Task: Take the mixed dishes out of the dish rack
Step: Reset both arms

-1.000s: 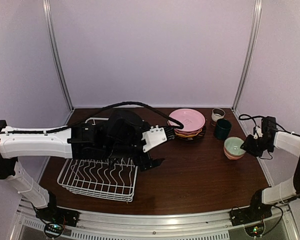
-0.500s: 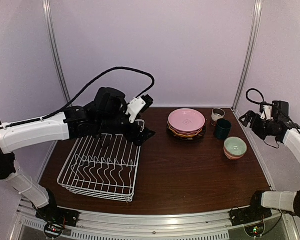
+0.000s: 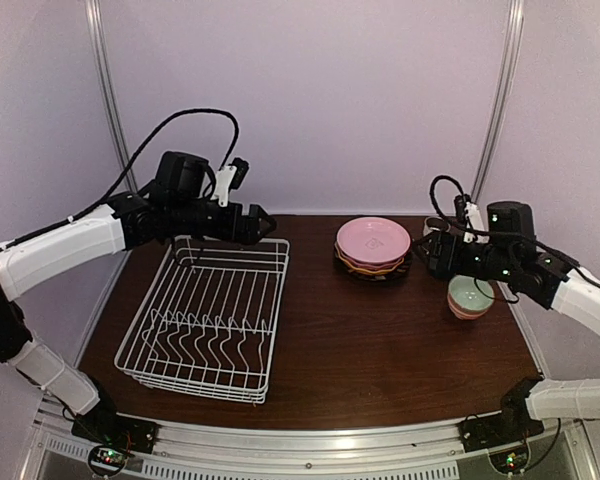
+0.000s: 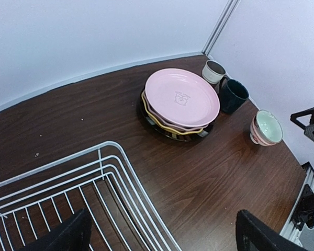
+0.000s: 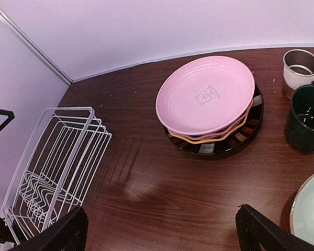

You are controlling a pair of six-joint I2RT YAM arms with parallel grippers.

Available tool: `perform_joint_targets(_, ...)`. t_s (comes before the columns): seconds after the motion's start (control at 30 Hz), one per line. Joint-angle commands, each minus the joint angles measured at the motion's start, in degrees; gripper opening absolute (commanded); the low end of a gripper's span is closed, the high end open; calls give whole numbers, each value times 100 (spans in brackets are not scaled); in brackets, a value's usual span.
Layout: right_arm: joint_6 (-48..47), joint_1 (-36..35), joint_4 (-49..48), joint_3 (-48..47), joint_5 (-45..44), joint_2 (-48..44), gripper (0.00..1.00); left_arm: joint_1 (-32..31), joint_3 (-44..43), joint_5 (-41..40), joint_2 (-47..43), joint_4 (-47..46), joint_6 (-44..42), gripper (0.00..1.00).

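Note:
The white wire dish rack (image 3: pixel 208 320) stands on the left of the table with no dishes in it; its corner also shows in the wrist views (image 4: pixel 102 172) (image 5: pixel 57 151). A stack of plates (image 3: pixel 373 243) (image 4: pixel 182 99) (image 5: pixel 206 94), light pink on top, sits at the back centre. Beside the stack are a beige cup (image 4: pixel 214 71) (image 5: pixel 301 67), a dark green cup (image 4: pixel 233 95) (image 5: pixel 305 124) and a pale green bowl (image 3: pixel 470 295) (image 4: pixel 266 128). My left gripper (image 3: pixel 260 225) (image 4: pixel 159 238) hovers open over the rack's far right corner. My right gripper (image 3: pixel 432 255) (image 5: pixel 159 235) hangs open in front of the cups, holding nothing.
The pale green bowl rests in a reddish patterned bowl near the right edge. Metal frame posts (image 3: pixel 495 110) rise at the back corners, with pale walls close behind and beside the table. The right arm hides the dark green cup in the top view.
My left arm has drawn back from over the rack's middle to its far corner. My right arm has swung from the right edge, past the bowl, inward to the cups.

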State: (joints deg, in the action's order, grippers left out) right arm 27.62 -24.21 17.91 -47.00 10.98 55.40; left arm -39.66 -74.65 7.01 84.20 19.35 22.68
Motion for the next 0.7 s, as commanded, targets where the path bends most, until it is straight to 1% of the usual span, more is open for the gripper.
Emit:
perform_joint_targets(0.0, 369, -939, -620, 461, -1123, 47, 100, 84, 254, 141, -269, 95, 497, 97)
perform_joint_targets(0.17, 632, -1833, -1078, 898, -1747, 226, 100, 132, 829, -52, -519, -41, 762, 97)
perform_joint_targets(0.37, 991, -2608, -1706, 1267, -2064, 609, 100, 237, 1535, -224, -743, -447, 1244, 97)
perform_joint_targets(0.53, 987, -2921, -1773, 1135, -2170, 948, 100, 307, 1874, -291, -826, -660, 1431, 97)
perform_joint_targets(0.67, 950, -2950, -1751, 1027, -2153, 1034, 100, 351, 1992, -322, -863, -696, 1512, 97)
